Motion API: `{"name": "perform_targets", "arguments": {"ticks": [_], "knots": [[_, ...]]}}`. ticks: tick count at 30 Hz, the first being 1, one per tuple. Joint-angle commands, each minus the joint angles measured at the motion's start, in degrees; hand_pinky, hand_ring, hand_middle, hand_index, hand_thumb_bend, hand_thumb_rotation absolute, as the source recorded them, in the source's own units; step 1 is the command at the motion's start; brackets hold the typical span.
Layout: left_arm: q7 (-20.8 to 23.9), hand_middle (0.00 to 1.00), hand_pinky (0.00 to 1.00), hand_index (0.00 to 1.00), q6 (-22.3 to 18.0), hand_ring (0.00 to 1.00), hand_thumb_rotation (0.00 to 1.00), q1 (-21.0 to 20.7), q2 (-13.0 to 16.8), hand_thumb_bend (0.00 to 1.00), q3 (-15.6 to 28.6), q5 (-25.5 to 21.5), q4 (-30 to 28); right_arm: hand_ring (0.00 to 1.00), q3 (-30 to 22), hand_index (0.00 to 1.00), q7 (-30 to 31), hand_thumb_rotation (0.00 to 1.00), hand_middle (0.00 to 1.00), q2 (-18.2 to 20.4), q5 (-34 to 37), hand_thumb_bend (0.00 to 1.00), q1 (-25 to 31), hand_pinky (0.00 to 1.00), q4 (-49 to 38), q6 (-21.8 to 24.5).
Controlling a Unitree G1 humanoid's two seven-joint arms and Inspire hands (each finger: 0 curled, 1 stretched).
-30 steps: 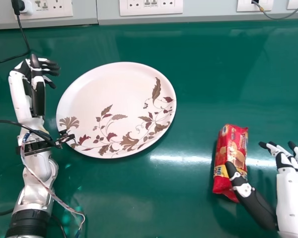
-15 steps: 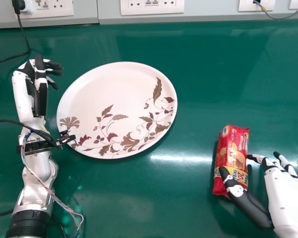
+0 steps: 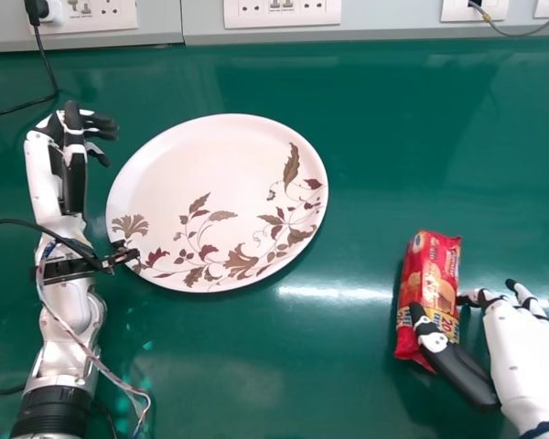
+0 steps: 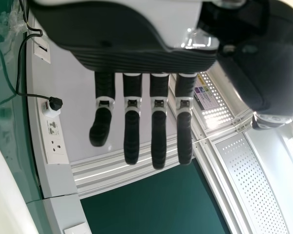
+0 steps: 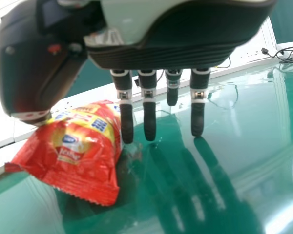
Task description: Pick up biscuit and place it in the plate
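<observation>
my right hand [image 3: 529, 361] has come in around the shiny red biscuit packet [image 3: 430, 274] on the green table [image 3: 256, 375], fingers straight, ready to squeeze. my left hand [image 3: 74, 165], open, is by the round white plate [image 3: 210, 174].

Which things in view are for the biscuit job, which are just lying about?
Job:
- biscuit packet
- plate
- right hand, thumb at the packet

Not job:
- tangled cable
- wall sockets
- left hand, beside the plate
</observation>
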Motion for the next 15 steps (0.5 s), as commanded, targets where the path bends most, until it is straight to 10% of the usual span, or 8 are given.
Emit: {"name": "perform_targets", "arguments": {"ticks": [1,15], "knots": [[0.1,0.46,0.20,0.45,-0.5,0.43,0.93,4.3,-4.0,0.77,-1.7,0.1,4.9,0.74,-0.6,0.70,1.1,0.97,0.76,2.3,-1.1,0.80,-1.0,0.66,0.0,0.2],[2.1,0.44,0.19,0.44,0.5,0.41,0.99,4.3,-4.0,0.81,-2.2,3.0,4.4,0.76,-3.5,0.75,16.8,1.00,0.81,-0.2,-4.9,0.85,-11.4,0.69,0.0,1.0]]}}
